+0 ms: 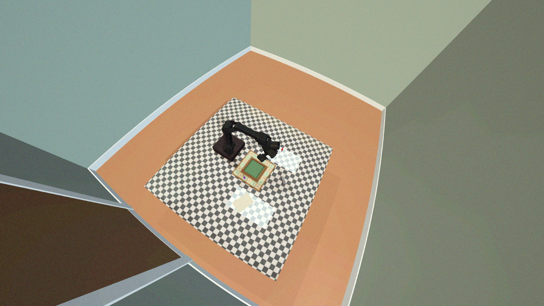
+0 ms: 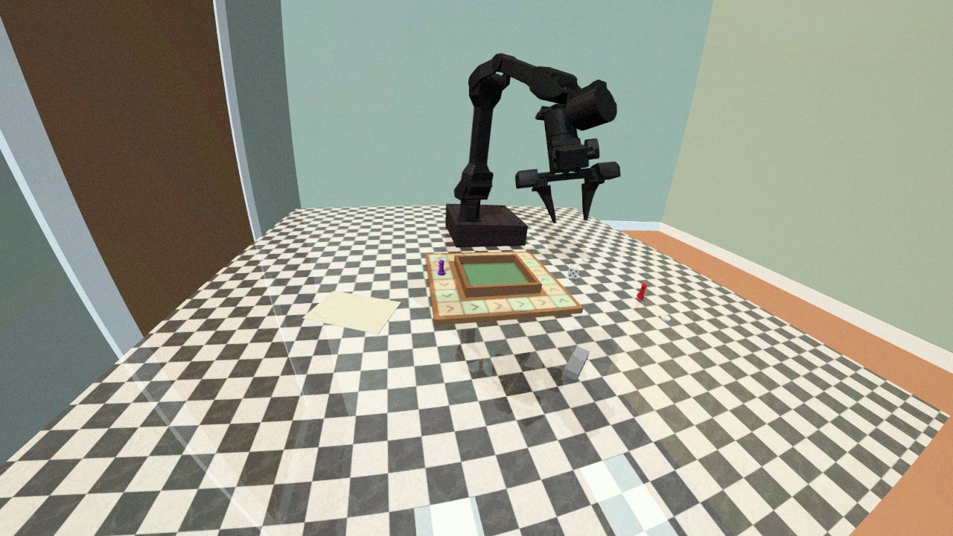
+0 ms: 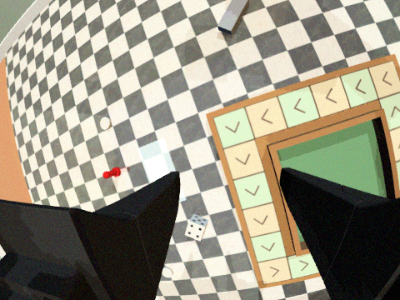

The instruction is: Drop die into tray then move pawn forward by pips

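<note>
The white die [image 2: 572, 273] [image 3: 196, 227] lies on the checkered table beside the board [image 2: 506, 316] [image 3: 267, 125]. In the wrist view one bright face shows four pips, and a shaded face shows beside it. The brown-walled tray [image 2: 502, 291] [image 3: 325, 132] with a green floor stands in the board's middle and holds nothing visible. The purple pawn [image 1: 244, 177] [image 2: 441, 268] stands on a square on the board's left side in the exterior view; it is out of the wrist view. My gripper [image 2: 569, 219] [image 3: 231, 177] is open and empty, high above the table on the die's side of the board.
A red pawn [image 1: 282, 149] [image 2: 641, 292] [image 3: 112, 172] and a small white disc [image 2: 665, 318] [image 3: 105, 123] are beyond the die. A grey block [image 1: 282, 180] [image 2: 576, 363] [image 3: 233, 17] lies off the board. A cream sheet [image 1: 242, 202] [image 2: 353, 312] lies on the opposite side.
</note>
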Motion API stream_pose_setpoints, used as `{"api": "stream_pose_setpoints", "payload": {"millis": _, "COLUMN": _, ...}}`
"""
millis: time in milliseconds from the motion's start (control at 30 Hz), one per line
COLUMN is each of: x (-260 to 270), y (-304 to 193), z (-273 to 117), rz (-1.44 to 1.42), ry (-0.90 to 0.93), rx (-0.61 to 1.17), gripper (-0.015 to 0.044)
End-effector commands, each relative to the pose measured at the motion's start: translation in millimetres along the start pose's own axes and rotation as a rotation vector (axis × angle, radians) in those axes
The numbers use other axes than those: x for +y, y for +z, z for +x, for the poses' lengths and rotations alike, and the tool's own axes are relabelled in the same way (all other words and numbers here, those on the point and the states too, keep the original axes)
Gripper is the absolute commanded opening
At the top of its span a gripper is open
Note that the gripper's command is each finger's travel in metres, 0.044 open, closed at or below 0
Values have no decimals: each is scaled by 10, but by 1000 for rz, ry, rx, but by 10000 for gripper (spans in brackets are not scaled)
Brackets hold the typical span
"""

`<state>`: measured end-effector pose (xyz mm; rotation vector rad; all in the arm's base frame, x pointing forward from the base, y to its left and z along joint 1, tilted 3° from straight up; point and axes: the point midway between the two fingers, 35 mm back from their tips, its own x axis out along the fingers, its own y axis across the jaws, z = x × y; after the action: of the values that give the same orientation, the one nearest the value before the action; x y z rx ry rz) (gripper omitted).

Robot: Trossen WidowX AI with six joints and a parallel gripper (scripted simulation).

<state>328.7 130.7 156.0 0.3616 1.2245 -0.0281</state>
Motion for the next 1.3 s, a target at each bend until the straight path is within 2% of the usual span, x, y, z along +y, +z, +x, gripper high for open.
{"api": "stream_pose_setpoints", "payload": {"millis": 0, "x": 242, "y": -392, "z": 332, "rz": 84, "ry": -44, "rx": 92, "gripper": 275}}
{"api": "stream_pose_setpoints", "payload": {"millis": 267, "x": 512, "y": -1325, "z": 909, "rz": 297, "ry": -237, "rx": 214, "gripper": 275}}
{"api": "stream_pose_setpoints", "payload": {"millis": 533, "x": 492, "y": -1344, "z": 914, "rz": 302, "ry": -242, "rx": 214, "gripper": 275}}
{"api": "stream_pose_setpoints", "payload": {"millis": 1267, "x": 410, "y": -1441, "z": 1294, "rz": 302, "ry": -242, "rx": 214, "gripper": 275}}
